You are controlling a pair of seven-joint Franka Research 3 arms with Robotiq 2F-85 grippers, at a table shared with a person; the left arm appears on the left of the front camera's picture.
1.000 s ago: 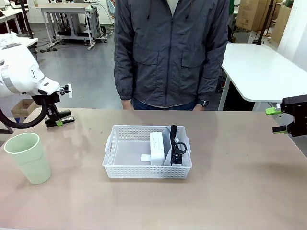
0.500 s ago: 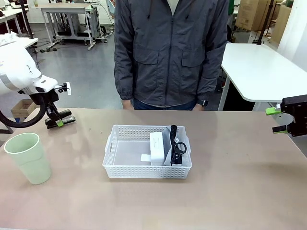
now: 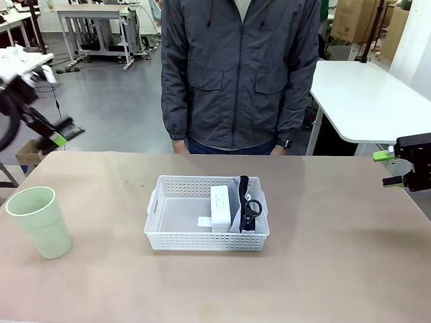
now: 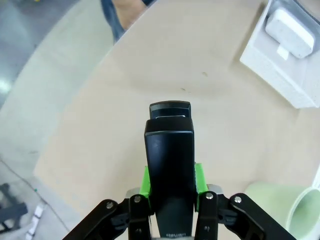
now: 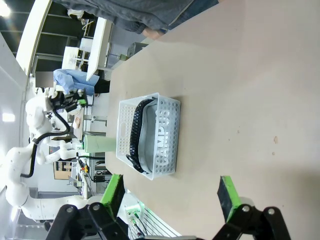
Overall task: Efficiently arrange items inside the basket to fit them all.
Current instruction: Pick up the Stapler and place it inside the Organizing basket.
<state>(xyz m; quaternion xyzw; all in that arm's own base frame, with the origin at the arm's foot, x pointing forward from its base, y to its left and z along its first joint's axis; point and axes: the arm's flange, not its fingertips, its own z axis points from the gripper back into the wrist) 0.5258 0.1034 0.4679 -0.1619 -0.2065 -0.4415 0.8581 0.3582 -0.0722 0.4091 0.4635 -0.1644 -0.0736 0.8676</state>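
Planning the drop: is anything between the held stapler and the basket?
Nothing visible. Bare table lies between the stapler in the left gripper and the basket, whose left half is free; the cup stands aside, nearer the robot.

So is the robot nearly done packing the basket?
About halfway. Done: the white box and the grey pouch stand on edge in the right half of the basket. In hand: the left gripper clamps the black stapler, off the table. Left: the stapler and the green cup on the table need to go in the bare left half. The right gripper is open.
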